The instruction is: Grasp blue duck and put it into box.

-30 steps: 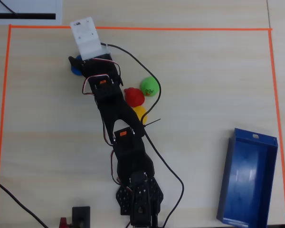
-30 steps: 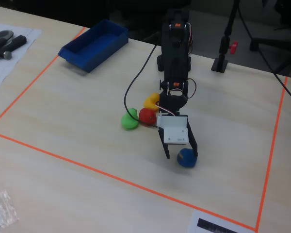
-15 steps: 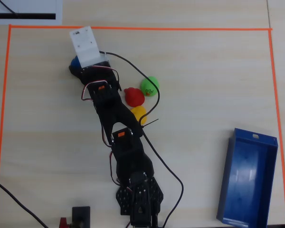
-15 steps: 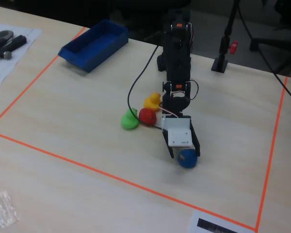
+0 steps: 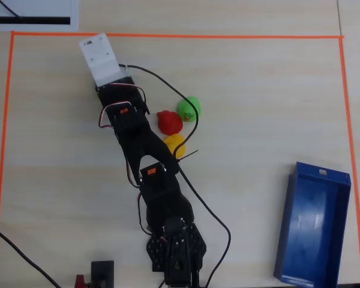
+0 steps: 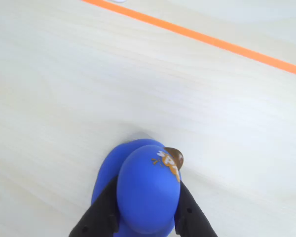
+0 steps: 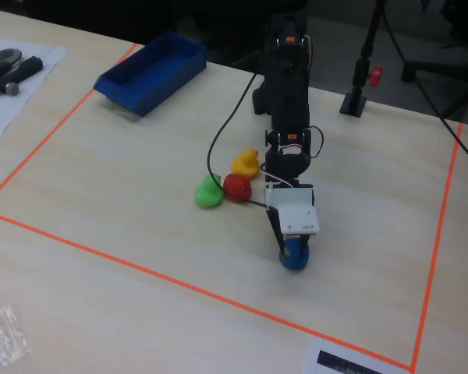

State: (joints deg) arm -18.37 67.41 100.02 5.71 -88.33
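Note:
The blue duck (image 6: 148, 192) is a small bright-blue toy with an orange beak. In the wrist view it sits between my gripper's (image 6: 147, 200) two black fingers (image 6: 104, 210), which press on both its sides. In the fixed view the duck (image 7: 294, 256) rests on the table under the gripper (image 7: 290, 243), near the front tape line. In the overhead view the white wrist mount (image 5: 99, 57) hides the duck and the jaws. The box (image 5: 315, 228) is a long dark-blue tray at the lower right of the overhead view, empty; it is at the far left in the fixed view (image 7: 152, 72).
A red duck (image 5: 169, 122), a green duck (image 5: 189, 108) and a yellow duck (image 5: 175, 144) stand beside the arm, between it and the box. Orange tape (image 5: 168, 36) borders the table. A black stand (image 7: 355, 100) is behind the arm. Tools (image 7: 8, 68) lie far left.

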